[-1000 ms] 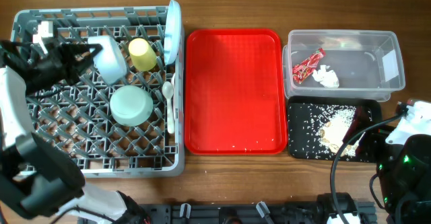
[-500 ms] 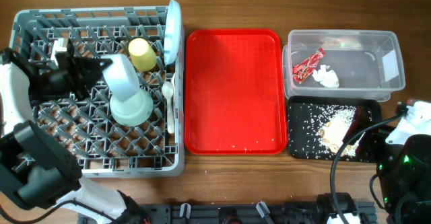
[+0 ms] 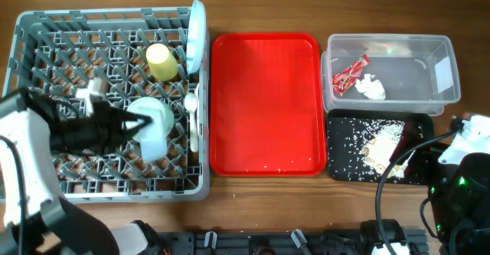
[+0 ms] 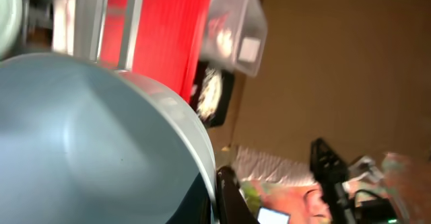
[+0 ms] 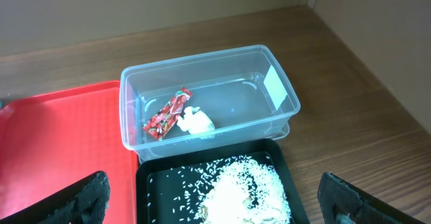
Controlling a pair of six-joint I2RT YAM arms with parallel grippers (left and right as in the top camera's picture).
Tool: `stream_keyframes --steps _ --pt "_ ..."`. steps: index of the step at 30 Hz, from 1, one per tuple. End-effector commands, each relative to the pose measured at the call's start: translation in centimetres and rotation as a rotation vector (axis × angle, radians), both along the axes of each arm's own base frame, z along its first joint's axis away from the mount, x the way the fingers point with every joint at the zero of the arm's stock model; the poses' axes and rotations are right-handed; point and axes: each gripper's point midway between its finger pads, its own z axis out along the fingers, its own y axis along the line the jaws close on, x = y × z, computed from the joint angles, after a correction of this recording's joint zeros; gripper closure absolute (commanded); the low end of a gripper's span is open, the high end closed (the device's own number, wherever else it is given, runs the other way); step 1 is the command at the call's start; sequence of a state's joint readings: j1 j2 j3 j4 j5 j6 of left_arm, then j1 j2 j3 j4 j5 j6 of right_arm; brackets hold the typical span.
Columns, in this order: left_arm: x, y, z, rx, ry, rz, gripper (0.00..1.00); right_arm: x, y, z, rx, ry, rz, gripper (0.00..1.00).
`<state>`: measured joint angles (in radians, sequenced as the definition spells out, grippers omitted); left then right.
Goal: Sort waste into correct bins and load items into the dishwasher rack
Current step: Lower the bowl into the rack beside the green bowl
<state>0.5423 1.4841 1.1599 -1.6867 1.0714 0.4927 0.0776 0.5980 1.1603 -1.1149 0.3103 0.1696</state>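
Lower left of overhead: left gripper (image 3: 129, 125) clamped on the rim of a smooth light-blue bowl (image 3: 157, 121), over the pegged grey rack (image 3: 46, 25). The left wrist and overhead views both show dark fingers (image 4: 229, 197) at that rim. Only the right wrist view shows the right gripper (image 5: 212, 187) spread wide and empty above the black tray (image 5: 151, 183) of rice crumbs (image 5: 242, 180). Glossy red wrapper (image 5: 165, 113) and crumpled napkin (image 5: 195, 122) lie in the clear tub (image 5: 276, 109).

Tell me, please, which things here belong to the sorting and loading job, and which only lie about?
Belong to the job: rack, plate, cup, bowl in the left gripper, spoon, clear tub, wrapper, napkin, black tray, rice crumbs.
Only lying about: red tray.
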Motion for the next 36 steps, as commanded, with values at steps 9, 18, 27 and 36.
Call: stream_keyframes --steps 9,18,27,36 --pt "-3.7 -2.1 -4.3 -0.008 0.049 -0.069 0.96 0.0 0.2 0.3 -0.006 -0.008 0.014 0.00" --pt "-2.4 -0.7 -4.9 -0.032 0.038 0.022 0.96 0.0 0.2 0.3 -0.006 -0.008 0.014 0.00" --pt "-1.4 1.8 -4.3 -0.072 0.015 0.171 0.96 0.0 0.2 0.3 -0.006 -0.008 0.014 0.00" --pt "-2.0 2.3 -5.9 0.027 0.032 0.124 0.96 0.0 0.2 0.3 -0.006 -0.008 0.014 0.00"
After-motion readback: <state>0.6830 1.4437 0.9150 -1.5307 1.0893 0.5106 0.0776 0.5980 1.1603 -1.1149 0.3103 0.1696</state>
